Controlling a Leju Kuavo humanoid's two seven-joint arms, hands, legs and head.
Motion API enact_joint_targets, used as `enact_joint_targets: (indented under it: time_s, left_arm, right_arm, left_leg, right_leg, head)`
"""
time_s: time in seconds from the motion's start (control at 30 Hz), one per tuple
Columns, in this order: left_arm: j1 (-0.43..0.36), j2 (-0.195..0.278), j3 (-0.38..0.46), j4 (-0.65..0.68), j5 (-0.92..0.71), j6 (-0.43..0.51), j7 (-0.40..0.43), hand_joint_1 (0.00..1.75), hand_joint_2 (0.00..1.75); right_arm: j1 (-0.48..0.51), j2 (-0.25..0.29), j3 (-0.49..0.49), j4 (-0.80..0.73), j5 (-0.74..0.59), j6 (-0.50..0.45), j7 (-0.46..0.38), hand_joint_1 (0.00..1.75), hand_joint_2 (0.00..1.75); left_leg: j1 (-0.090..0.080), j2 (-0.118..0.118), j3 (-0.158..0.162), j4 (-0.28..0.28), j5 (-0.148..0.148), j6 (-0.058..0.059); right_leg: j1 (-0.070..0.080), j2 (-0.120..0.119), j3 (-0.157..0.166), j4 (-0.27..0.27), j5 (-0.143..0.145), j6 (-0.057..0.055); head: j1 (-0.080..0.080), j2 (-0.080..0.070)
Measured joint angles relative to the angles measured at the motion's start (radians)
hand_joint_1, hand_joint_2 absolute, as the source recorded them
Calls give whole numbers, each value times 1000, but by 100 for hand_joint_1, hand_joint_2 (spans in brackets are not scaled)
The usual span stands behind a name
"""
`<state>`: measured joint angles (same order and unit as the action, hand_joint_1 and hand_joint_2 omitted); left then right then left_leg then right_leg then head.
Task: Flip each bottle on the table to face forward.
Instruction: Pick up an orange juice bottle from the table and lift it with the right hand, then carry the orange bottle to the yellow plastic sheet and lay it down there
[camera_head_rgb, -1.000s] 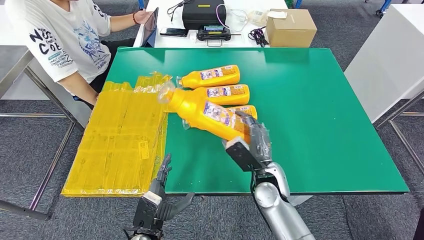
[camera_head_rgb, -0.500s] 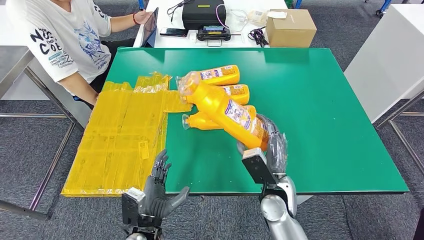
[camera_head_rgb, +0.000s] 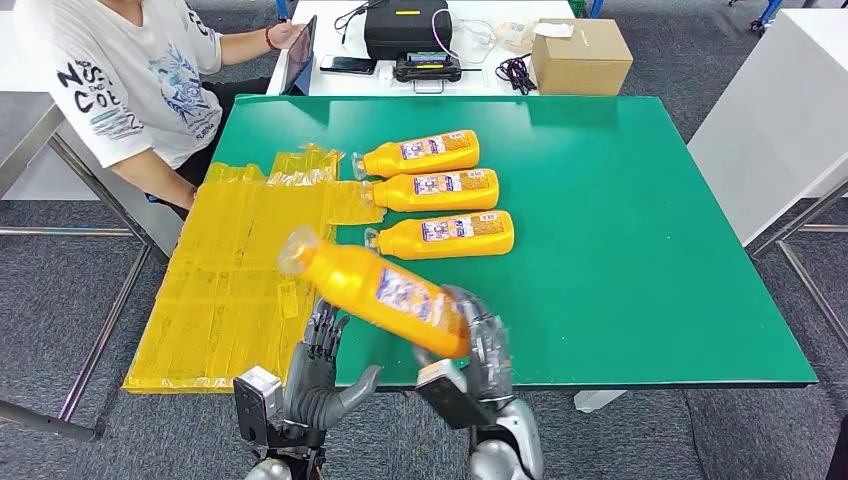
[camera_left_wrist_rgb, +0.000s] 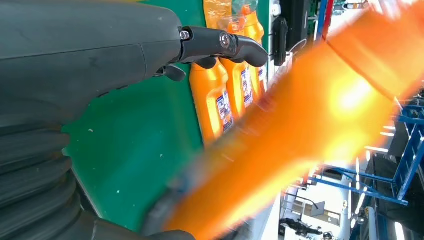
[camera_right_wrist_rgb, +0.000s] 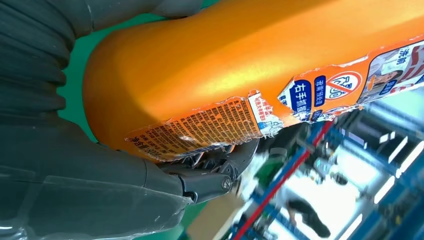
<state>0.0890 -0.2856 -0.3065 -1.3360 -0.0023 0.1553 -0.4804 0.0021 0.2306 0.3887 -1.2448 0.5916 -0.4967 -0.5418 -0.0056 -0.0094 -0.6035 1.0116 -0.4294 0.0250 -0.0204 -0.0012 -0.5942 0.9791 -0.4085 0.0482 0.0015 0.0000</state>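
Observation:
My right hand (camera_head_rgb: 478, 345) grips the base of an orange bottle (camera_head_rgb: 375, 291) with a clear cap, held in the air over the table's near edge and slanting up to the left. In the right wrist view its torn label (camera_right_wrist_rgb: 260, 117) faces the camera above my fingers (camera_right_wrist_rgb: 210, 175). Three more orange bottles (camera_head_rgb: 420, 153) (camera_head_rgb: 435, 190) (camera_head_rgb: 445, 234) lie in a row on the green table (camera_head_rgb: 620, 250), caps to the left, labels up. My left hand (camera_head_rgb: 315, 375) is open just below the held bottle, fingers spread. The left wrist view shows the held bottle (camera_left_wrist_rgb: 300, 130) blurred.
Yellow plastic sheets (camera_head_rgb: 235, 285) cover the table's left part and overhang it. A seated person (camera_head_rgb: 130, 80) holds a tablet at the far left. A black case (camera_head_rgb: 405, 28) and a cardboard box (camera_head_rgb: 580, 55) stand on the white table behind.
My right hand has swung the bottle from above the lying bottles toward me and to the left, its cap now pointing left. My left hand has risen slightly toward it.

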Motion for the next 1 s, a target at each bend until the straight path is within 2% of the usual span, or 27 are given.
enact_joint_targets:
  time_s: [0.23, 0.7, 1.0]
  left_arm:
    - [-2, 0, 0, 2, 6, 2, 4, 0, 175]
    - [-5, 0, 2, 24, 28, 0, 15, 0, 175]
    - [-9, 0, 5, 43, 53, -1, 12, 0, 175]
  right_arm:
    - [-26, 22, 56, 107, -18, -13, -4, 175, 175]
    - [-65, 38, 110, 201, 4, -9, -13, 175, 175]
    - [-98, 22, 197, 276, -13, 8, -35, 175, 175]
  left_leg:
    - [0, 0, 0, 0, 0, 0]
    - [0, 0, 0, 0, 0, 0]
    - [0, 0, 0, 0, 0, 0]
  right_leg:
    - [0, 0, 0, 0, 0, 0]
    - [0, 0, 0, 0, 0, 0]
    - [0, 0, -1, 0, 0, 0]
  head:
    - [0, 0]
    - [0, 0]
    - [0, 0]
